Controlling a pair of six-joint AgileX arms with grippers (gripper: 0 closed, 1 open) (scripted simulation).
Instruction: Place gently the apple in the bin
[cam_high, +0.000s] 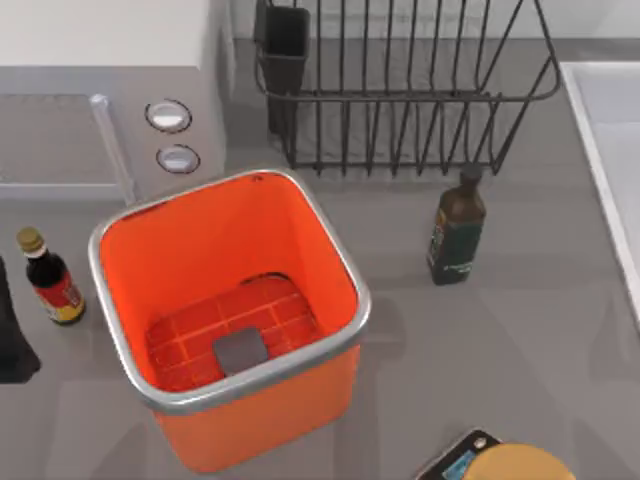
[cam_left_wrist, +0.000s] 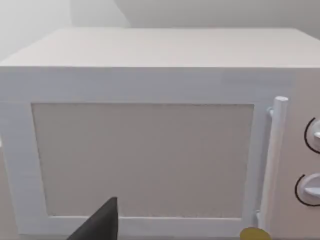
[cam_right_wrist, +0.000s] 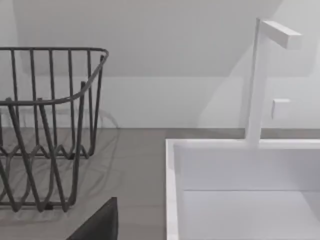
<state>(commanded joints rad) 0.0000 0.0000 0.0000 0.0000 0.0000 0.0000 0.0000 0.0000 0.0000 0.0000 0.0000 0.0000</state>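
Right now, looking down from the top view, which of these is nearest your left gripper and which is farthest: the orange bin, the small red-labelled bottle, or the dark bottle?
From the left gripper at the table's left edge:
1. small red-labelled bottle, close by on the left side.
2. bin, left of centre.
3. dark bottle, right of centre.

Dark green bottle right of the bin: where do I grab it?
Take the dark green bottle around its straight body below the neck, approaching level, from the top view's right: it stands upright, with the bin on its left and the wire rack behind.
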